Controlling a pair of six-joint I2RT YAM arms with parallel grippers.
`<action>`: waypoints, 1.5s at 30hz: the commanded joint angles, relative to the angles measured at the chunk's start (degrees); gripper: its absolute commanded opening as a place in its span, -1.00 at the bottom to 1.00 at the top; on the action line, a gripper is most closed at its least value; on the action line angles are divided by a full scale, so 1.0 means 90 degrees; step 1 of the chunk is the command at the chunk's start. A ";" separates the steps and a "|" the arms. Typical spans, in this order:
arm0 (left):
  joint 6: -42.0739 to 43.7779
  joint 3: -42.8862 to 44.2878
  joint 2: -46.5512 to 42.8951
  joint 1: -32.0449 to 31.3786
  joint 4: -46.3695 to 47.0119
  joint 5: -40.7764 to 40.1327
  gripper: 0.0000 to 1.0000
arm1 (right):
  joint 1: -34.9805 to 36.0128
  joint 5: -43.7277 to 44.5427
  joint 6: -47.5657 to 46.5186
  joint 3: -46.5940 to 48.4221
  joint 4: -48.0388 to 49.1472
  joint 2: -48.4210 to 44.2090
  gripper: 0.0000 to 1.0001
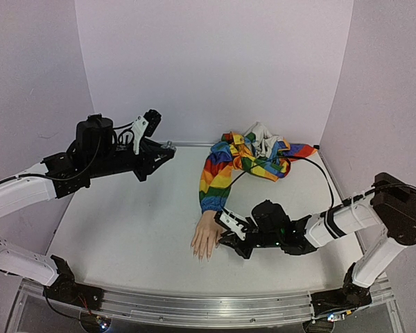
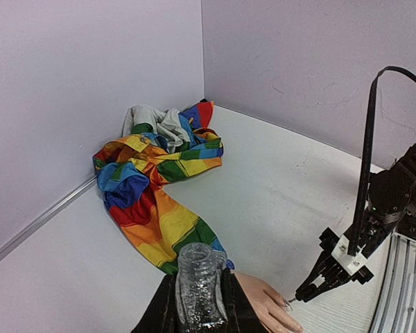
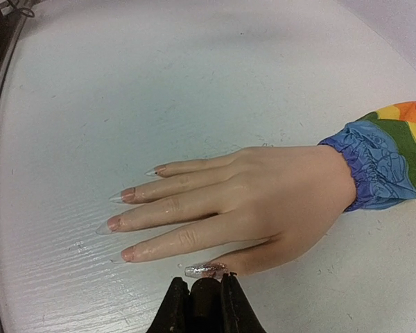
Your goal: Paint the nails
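Note:
The pale mannequin hand [image 3: 263,191] lies palm down on the table, in a rainbow-striped sleeve [image 1: 218,177]. Its long pointed nails are clear, such as the one at the index fingertip [image 3: 119,256]. The thumb nail [image 3: 201,269] carries glitter polish. My right gripper [image 3: 204,291] is shut on a black brush cap [image 3: 204,302], its tip at the thumb nail. In the top view this gripper [image 1: 227,230] sits just right of the hand [image 1: 206,239]. My left gripper [image 2: 200,295] is shut on an open clear glitter polish bottle [image 2: 196,277], held high at the left [image 1: 151,121].
The rest of the rainbow garment [image 1: 260,152] is bunched at the back by the wall. Purple walls close in the back and both sides. A metal rail [image 1: 194,305] runs along the near edge. A black cable [image 1: 326,177] loops from the right arm.

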 commanded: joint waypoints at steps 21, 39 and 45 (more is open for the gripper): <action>0.0075 0.0034 -0.0111 0.0036 0.0372 0.0048 -1.00 | 0.0040 -0.0323 0.0020 0.0278 0.0065 0.0324 -1.00; 0.0081 0.0042 -0.0103 0.0036 0.0372 0.0035 -1.00 | 0.0063 -0.0687 0.0112 0.0215 -0.0159 0.0075 -1.00; 0.0085 0.0040 -0.0089 0.0036 0.0372 0.0024 -1.00 | 0.0131 0.0084 0.0216 0.0356 -0.1143 -0.0910 -1.00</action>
